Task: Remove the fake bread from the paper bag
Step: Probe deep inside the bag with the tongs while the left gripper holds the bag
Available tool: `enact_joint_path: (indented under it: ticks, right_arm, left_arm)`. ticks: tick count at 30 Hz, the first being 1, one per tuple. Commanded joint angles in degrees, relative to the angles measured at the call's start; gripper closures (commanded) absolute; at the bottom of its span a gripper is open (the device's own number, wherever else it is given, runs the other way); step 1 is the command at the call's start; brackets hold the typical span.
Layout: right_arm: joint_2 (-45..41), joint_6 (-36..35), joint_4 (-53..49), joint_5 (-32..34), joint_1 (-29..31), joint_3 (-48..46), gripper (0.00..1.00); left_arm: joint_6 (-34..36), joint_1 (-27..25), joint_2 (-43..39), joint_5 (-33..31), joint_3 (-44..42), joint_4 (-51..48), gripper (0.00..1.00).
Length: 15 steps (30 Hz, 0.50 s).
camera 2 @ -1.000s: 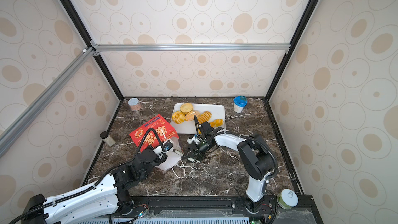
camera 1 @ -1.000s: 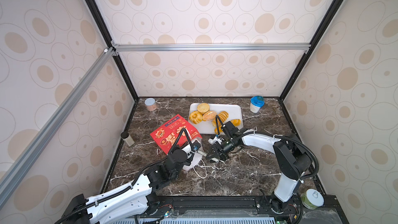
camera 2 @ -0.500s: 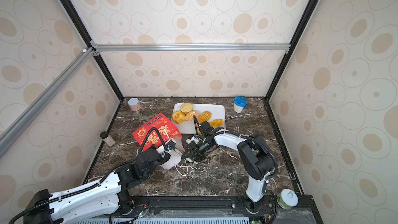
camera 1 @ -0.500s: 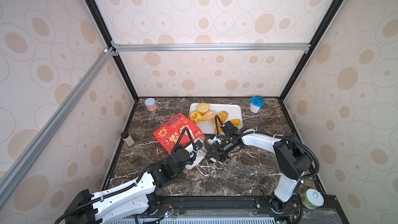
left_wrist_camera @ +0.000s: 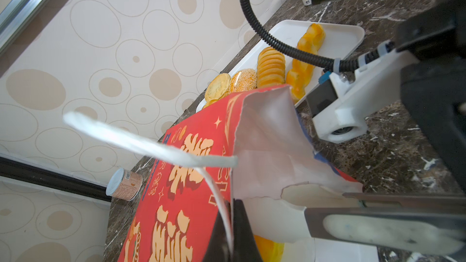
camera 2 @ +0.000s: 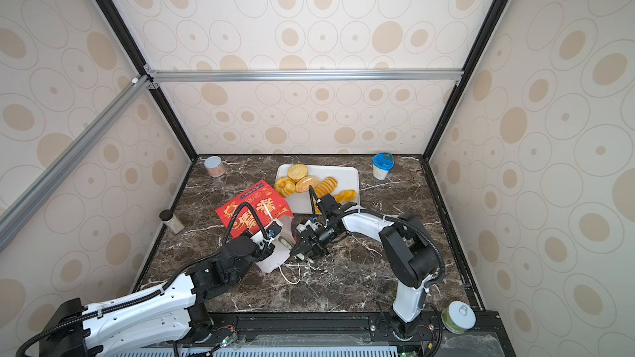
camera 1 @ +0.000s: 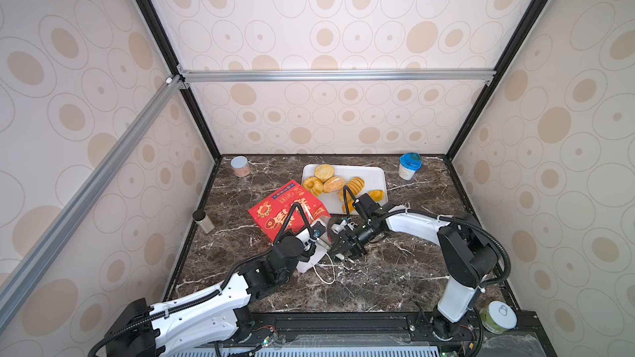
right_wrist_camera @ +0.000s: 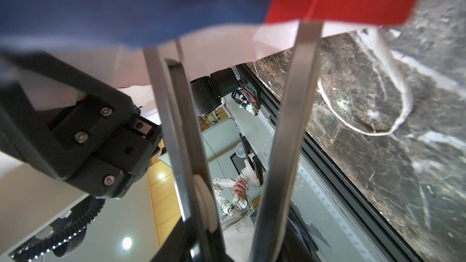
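The red paper bag [camera 1: 287, 209] [camera 2: 254, 212] lies tilted on the marble, its white-lined mouth toward the front. My left gripper [left_wrist_camera: 230, 223] [camera 1: 321, 242] is shut on the bag's rim and a white cord handle [left_wrist_camera: 151, 147]. My right gripper [right_wrist_camera: 234, 36] [camera 1: 331, 252] reaches into the mouth with its fingers [left_wrist_camera: 378, 228] apart; their tips are hidden behind the bag's edge in the right wrist view. One orange-yellow piece of fake bread [left_wrist_camera: 268, 248] shows inside the bag. Several more pieces [camera 1: 331, 183] [camera 2: 305, 183] lie on the white tray [camera 1: 374, 175].
At the back stand a pink can [camera 1: 239, 166] on the left and a blue-lidded cup [camera 1: 409, 166] on the right. A dark-capped bottle [camera 1: 202, 221] stands by the left wall. A loose cord loop [camera 1: 326, 269] trails on the marble. A green can [camera 1: 498, 317] sits at the front right.
The bag and my left gripper on its rim have shifted slightly right and back. The right gripper has edged a little further into the bag's mouth.
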Motion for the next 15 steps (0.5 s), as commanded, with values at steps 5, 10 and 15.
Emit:
enact_joint_path:
  ticks: [5,10,15]
  right_arm:
    - [-2.6,1.5,3.9,-3.3,2.6,-1.8,0.60]
    - [-3.0,-0.1,3.4,-4.2,3.0,-1.9,0.60]
    - [-1.5,-1.8,1.3,-4.4,3.0,-1.8,0.61]
  left_arm:
    - [-0.5,-0.6,-1.1,0.1,0.3,2.2,1.00]
    - [-0.6,-0.7,-0.6,0.3,0.3,2.5,1.00]
    - [-0.2,-0.6,0.3,0.4,0.6,2.3,1.00]
